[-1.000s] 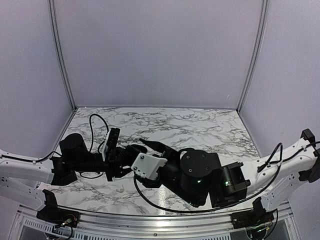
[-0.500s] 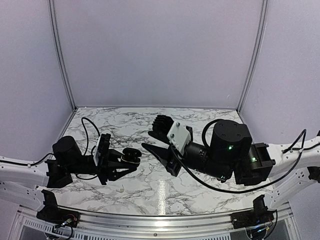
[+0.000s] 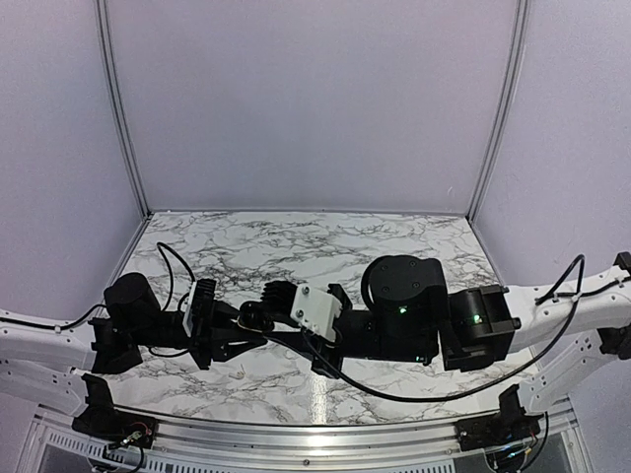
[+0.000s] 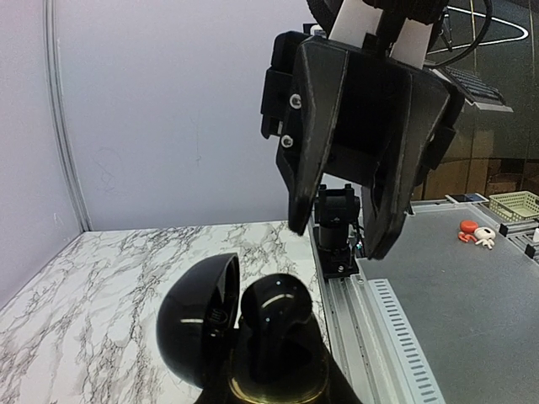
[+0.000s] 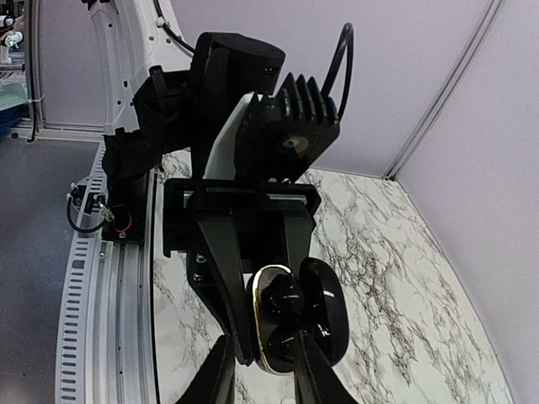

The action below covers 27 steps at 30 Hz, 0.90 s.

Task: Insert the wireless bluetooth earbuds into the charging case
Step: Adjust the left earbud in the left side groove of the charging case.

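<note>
Charging case point(image 4: 253, 337), a glossy black round shell with a gold rim, is sitting clamped between the fingers of the left gripper point(image 3: 245, 327), held off the surface with its hinged lid standing open to one side. A black rounded piece point(image 4: 274, 305) is resting inside the rim; whether it is an earbud cannot be told. The right gripper point(image 4: 337, 240) is hovering just above the open case and pointing down at it, its jaws standing a narrow gap apart with nothing held between them. Both arms are meeting over the near left part of the white, grey-veined marble-patterned table point(image 3: 394, 251). Pale lilac wall panels point(image 3: 315, 99) are enclosing the table on three sides, joined by metal corner posts point(image 3: 120, 108). A ridged aluminium rail point(image 3: 296, 445) is running along the near edge.
</note>
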Motion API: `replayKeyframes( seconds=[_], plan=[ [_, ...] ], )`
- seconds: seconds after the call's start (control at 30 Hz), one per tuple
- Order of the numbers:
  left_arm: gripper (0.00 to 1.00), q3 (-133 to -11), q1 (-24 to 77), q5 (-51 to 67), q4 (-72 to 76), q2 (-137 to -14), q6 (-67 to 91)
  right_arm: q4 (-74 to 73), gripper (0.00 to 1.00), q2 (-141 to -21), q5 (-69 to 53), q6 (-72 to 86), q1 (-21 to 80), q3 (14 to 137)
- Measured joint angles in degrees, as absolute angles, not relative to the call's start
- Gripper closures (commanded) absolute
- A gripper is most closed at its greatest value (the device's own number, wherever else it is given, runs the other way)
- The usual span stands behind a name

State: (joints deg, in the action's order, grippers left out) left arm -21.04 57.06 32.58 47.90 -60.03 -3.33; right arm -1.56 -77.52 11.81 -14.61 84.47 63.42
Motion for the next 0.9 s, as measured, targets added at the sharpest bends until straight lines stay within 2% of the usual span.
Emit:
replayKeyframes(
  seconds=[0.9],
  plan=[
    [1.0, -21.0, 58.4, 33.0, 47.2, -60.8, -5.7, -3.7, 0.85, -80.6, 14.0, -15.1, 84.5, 65.8]
  ],
)
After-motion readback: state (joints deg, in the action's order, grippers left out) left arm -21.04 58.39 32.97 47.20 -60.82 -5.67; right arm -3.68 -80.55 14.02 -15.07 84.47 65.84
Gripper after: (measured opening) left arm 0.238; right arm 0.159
